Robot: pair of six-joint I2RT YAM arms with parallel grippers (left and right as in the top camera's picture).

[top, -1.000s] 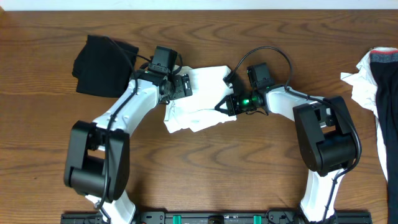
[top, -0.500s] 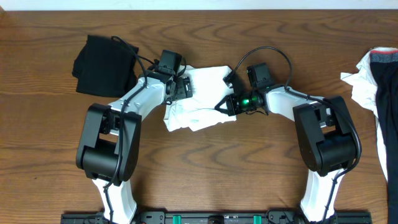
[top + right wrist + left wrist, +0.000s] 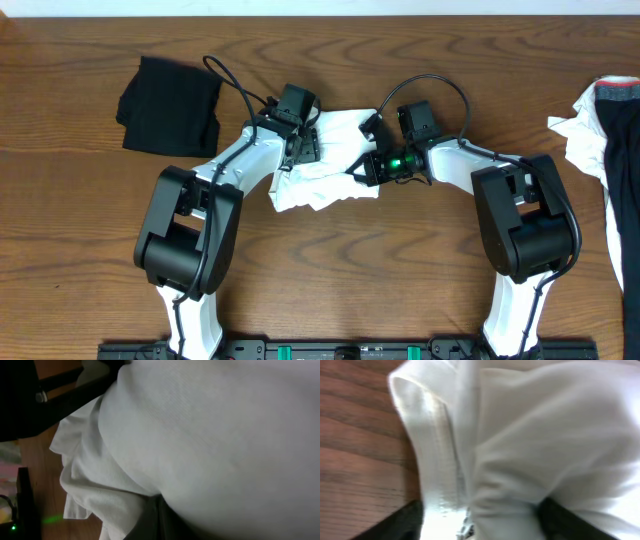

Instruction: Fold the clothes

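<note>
Clothes lie in three spots on the wooden table (image 3: pixel 330 270): a folded black garment (image 3: pixel 170 103) at far left, a crumpled white T-shirt (image 3: pixel 320 185) in the middle, and a white-and-dark heap (image 3: pixel 605 130) at the right edge. The left gripper (image 3: pixel 308 148) sits on the shirt's upper left part, its fingers (image 3: pixel 407 521) apart with fabric bunched between them; whether they grip it I cannot tell. The right gripper (image 3: pixel 362 168) is pressed together, pinching the shirt's right edge
</note>
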